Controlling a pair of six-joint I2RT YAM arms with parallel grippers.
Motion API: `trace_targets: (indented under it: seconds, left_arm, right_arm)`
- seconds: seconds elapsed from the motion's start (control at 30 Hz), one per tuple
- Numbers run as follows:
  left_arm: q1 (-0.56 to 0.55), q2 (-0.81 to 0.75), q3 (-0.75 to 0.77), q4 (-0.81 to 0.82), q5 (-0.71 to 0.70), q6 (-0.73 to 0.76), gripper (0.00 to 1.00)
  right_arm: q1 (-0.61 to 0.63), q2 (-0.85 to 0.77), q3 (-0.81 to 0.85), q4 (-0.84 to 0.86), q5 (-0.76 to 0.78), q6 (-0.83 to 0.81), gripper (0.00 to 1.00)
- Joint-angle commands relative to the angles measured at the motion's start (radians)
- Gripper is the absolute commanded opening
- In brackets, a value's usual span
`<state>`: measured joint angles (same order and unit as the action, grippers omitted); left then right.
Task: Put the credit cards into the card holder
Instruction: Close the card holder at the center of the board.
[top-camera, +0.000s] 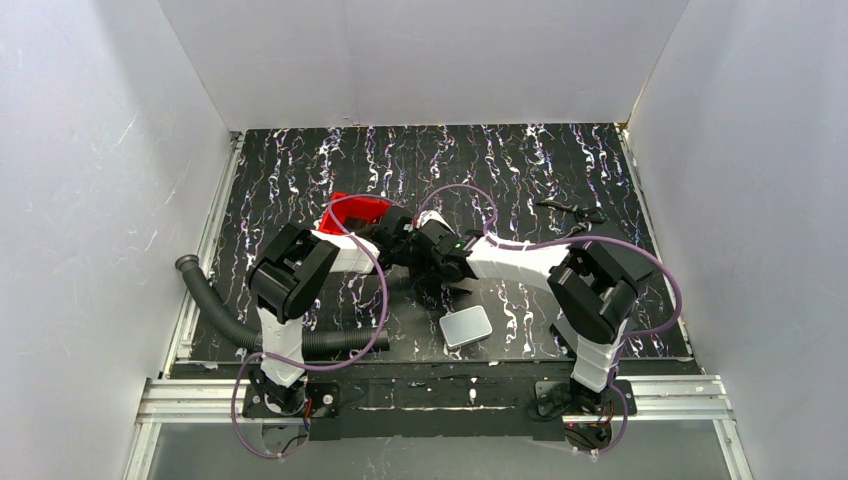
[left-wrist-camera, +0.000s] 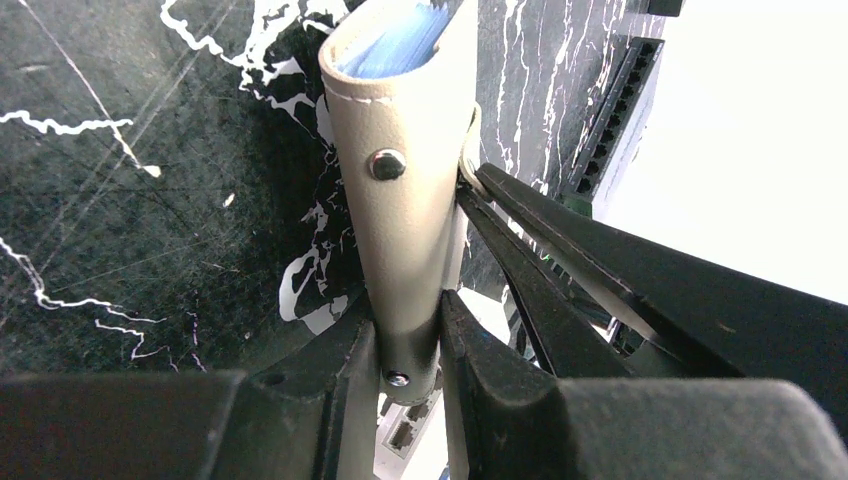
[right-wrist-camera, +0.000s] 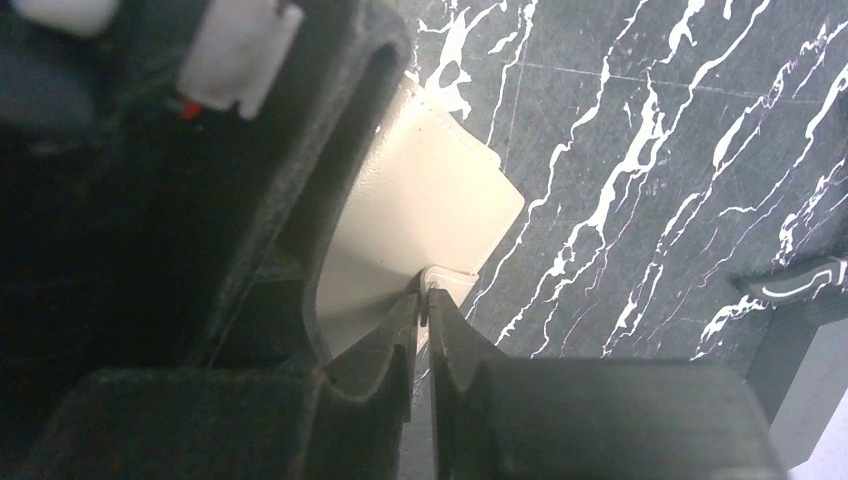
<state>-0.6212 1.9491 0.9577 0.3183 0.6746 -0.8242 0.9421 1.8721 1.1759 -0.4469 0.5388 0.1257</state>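
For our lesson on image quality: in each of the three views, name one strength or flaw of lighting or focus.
Top external: even light, no glare on the table. Left wrist: the card holder is sharp, but the upper right corner is blown out to plain white. Right wrist: the left half is dark and blurred, while the table on the right is crisp.
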Motion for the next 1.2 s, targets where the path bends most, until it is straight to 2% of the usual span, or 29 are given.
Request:
trace_targets:
  seconds: [0.0, 0.2, 0.5, 0.6, 0.73, 0.8, 0.97, 1.07, 1.17]
  left_arm:
    - [-0.084, 0.009, -0.021, -0.058, 0.120, 0.106, 0.00]
    - [-0.075, -0.004, -0.026, -0.058, 0.127, 0.101, 0.00]
    - [-0.075, -0.003, -0.036, -0.058, 0.068, 0.059, 0.00]
    - [-0.075, -0.003, -0.034, -0.058, 0.055, 0.055, 0.00]
    - [-0.074, -0.006, -0.032, -0.060, 0.057, 0.050, 0.00]
    - [-0.073, -0.009, -0.034, -0.062, 0.057, 0.049, 0.00]
    - [-0.074, 0.000, -0.024, -0.065, 0.058, 0.042, 0.00]
    - [-0.074, 0.000, -0.019, -0.065, 0.059, 0.041, 0.00]
    - [-0.073, -0.001, -0.016, -0.065, 0.057, 0.039, 0.00]
  right_arm:
    - [0.014, 0.350, -0.159, 0.403, -0.655, -0.046, 0.18]
    - [0.011, 0.304, -0.186, 0.438, -0.696, -0.048, 0.20]
    - [-0.066, 0.112, -0.219, 0.410, -0.759, -0.029, 0.44]
    - [-0.080, 0.042, -0.222, 0.387, -0.767, -0.035, 0.48]
    - [-0.120, -0.032, -0.206, 0.322, -0.765, -0.029, 0.49]
    - [-0.149, -0.103, -0.210, 0.304, -0.781, -0.023, 0.53]
    - [-0.213, -0.247, -0.198, 0.209, -0.880, -0.047, 0.67]
    - [-0.251, -0.296, -0.208, 0.177, -0.963, -0.045, 0.70]
    - [-0.317, -0.344, -0.256, 0.250, -1.090, 0.028, 0.71]
